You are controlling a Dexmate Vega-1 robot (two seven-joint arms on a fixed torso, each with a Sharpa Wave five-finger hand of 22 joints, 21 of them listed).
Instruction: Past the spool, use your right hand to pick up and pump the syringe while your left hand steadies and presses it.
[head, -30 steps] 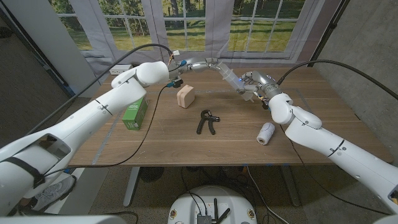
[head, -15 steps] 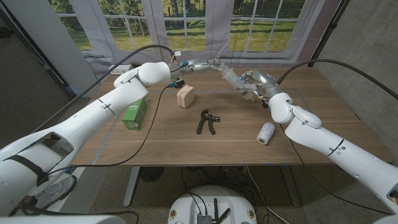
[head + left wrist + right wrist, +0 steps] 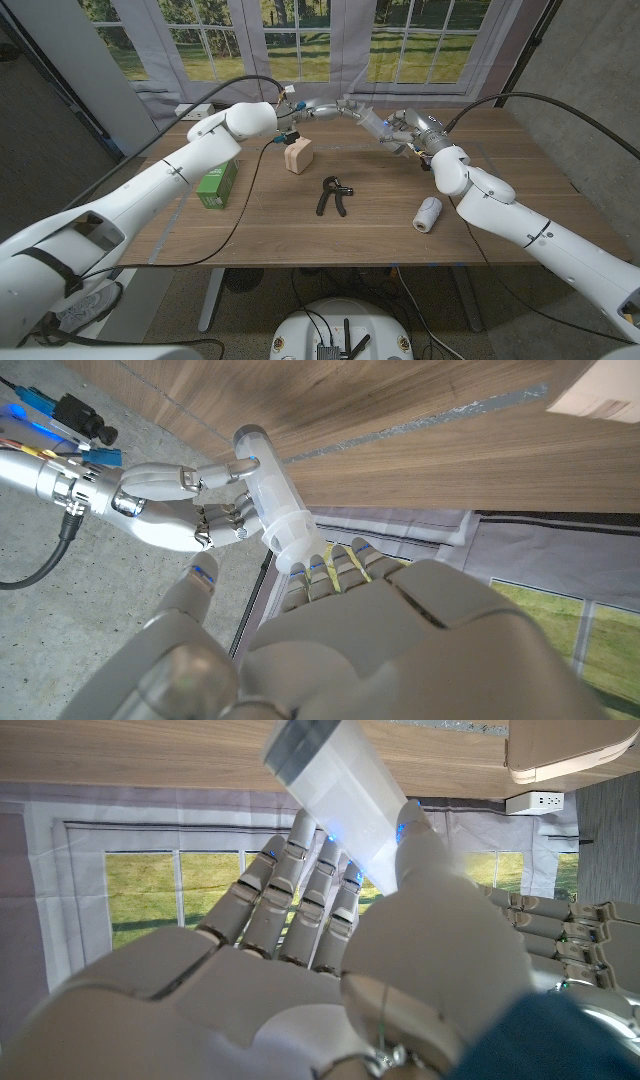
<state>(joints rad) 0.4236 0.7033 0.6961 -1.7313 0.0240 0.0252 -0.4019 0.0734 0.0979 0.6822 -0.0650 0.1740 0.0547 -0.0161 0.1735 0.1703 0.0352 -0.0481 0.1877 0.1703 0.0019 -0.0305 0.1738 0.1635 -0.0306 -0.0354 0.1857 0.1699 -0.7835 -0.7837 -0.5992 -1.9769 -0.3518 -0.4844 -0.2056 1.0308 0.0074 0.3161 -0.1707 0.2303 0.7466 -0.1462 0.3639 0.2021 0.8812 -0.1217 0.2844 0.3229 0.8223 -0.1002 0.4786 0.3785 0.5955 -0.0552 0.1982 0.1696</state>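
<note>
The syringe (image 3: 372,123) is held clear of the table (image 3: 280,225), past the tan spool (image 3: 298,155), toward the far edge. Its long axis is seen running roughly from one robot hand to the other, tilted a little.

The right robot hand (image 3: 408,131) is closed around the barrel; in the right wrist view the fingers (image 3: 300,890) are wrapped under the translucent tube (image 3: 345,790) with the thumb pressed on top. The left robot hand (image 3: 325,107) is met at the opposite end: in the left wrist view its fingertips (image 3: 335,560) are laid against the end of the syringe (image 3: 275,505), so a steadying, pressing contact is judged rather than a full grip. The right robot hand (image 3: 185,505) is seen there clasping the far end.

The coming pump stroke is judged to run along this shared axis, both robot hands being equally near.

Elsewhere on the table: a green box (image 3: 216,181), a black hand gripper (image 3: 332,194), a white roll (image 3: 428,213). Print on the green box is too small to be read.
</note>
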